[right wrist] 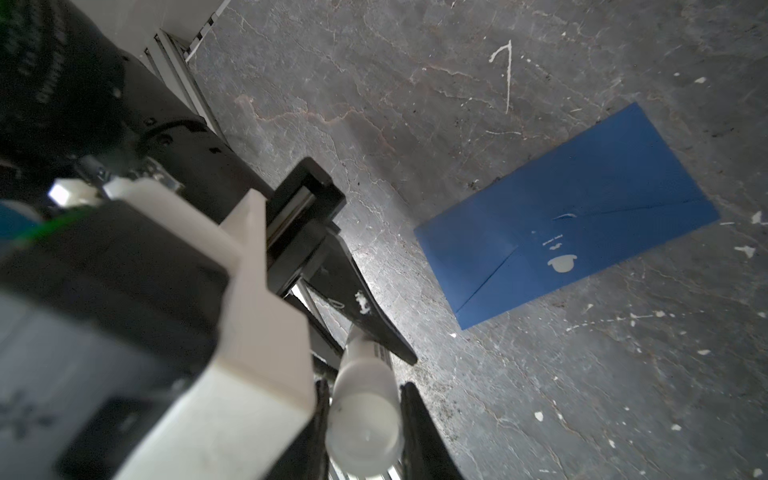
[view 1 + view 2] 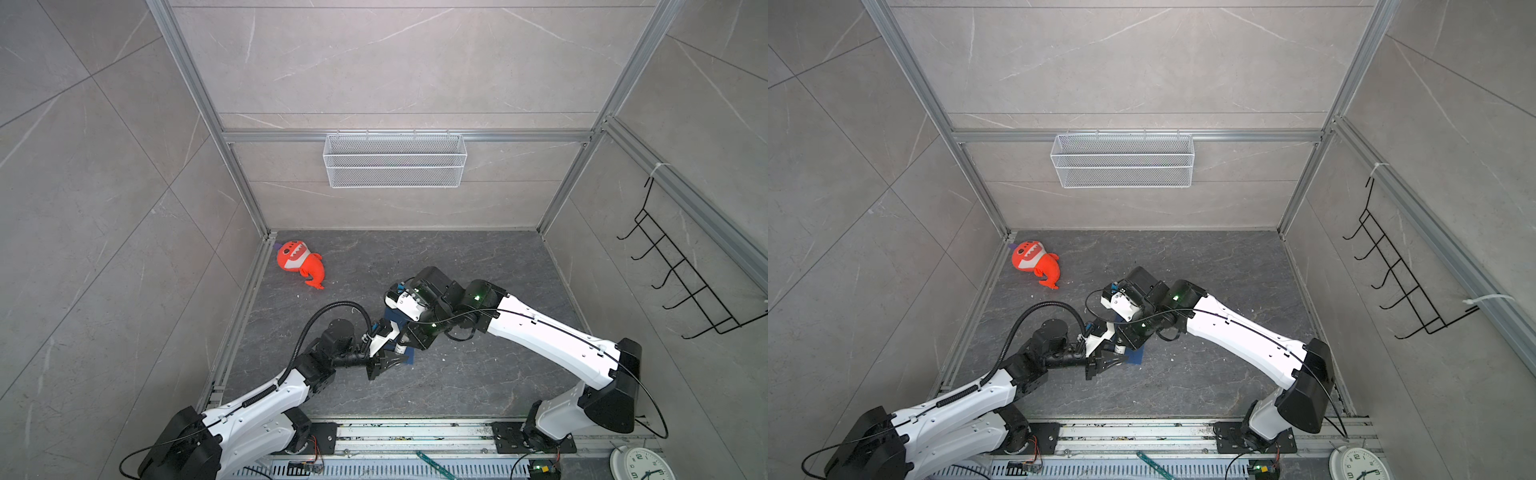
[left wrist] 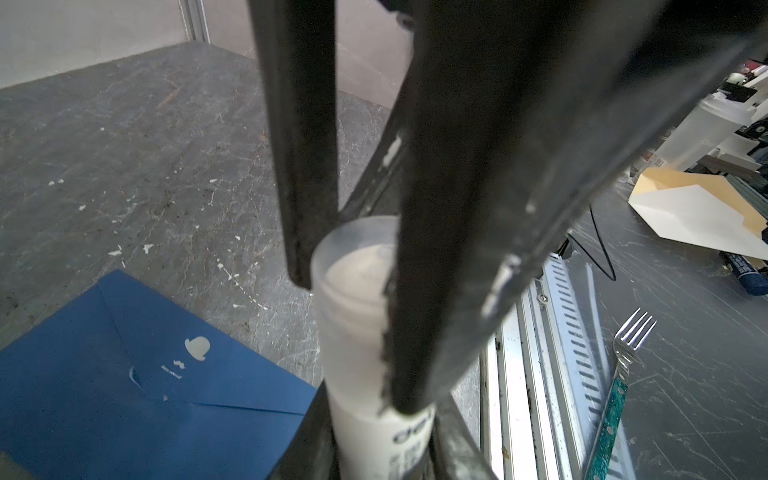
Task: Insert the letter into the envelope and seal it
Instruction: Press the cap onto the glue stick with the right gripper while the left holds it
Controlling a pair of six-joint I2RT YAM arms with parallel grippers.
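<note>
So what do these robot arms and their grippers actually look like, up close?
The left arm and right arm have glossy white shells with chunky black joints. A ribbed black hose loops over the left arm; a thin black cable runs along the right, near small green lights. The left gripper and right gripper are black with long tapering fingers; the left's carry white smears.

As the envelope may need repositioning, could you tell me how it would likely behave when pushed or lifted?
The envelope lies flat and thin on the tabletop, so it would probably slide easily when pushed, yet be awkward to pinch. Being paper, it would likely sag if lifted by one corner.
</note>
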